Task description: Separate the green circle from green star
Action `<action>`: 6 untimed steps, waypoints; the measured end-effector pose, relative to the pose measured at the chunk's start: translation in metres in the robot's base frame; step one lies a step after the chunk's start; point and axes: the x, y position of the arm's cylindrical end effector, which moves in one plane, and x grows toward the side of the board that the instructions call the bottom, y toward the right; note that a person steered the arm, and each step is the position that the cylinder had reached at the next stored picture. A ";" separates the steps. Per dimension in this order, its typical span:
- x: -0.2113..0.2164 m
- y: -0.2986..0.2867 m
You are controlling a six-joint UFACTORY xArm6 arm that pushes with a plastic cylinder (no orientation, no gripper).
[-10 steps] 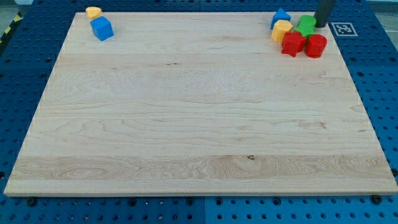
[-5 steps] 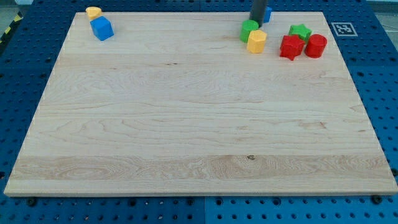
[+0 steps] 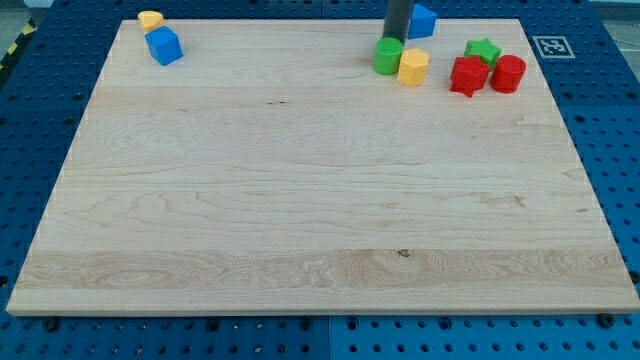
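Observation:
The green circle [image 3: 388, 56] sits near the view's top, right of centre, touching a yellow block [image 3: 412, 67] on its right. The green star [image 3: 483, 50] lies well to the right of it, next to a red star [image 3: 467, 75] and a red cylinder [image 3: 508, 74]. My tip [image 3: 396, 38] comes down from the view's top edge and rests just behind the green circle, at its upper right side. A blue block [image 3: 421, 21] sits right of the rod.
A blue cube [image 3: 163, 45] and a small yellow block [image 3: 150, 19] lie at the board's top left corner. A printed marker tag [image 3: 550, 46] is off the board's top right corner. The wooden board [image 3: 320, 200] lies on a blue pegboard.
My tip swept left along the top edge, pushing the green circle and the yellow block away from the green star. The blue block also shifted left.

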 end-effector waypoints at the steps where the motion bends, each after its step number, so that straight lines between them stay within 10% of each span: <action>1: 0.001 -0.040; 4: -0.038 -0.020; 6: 0.028 -0.011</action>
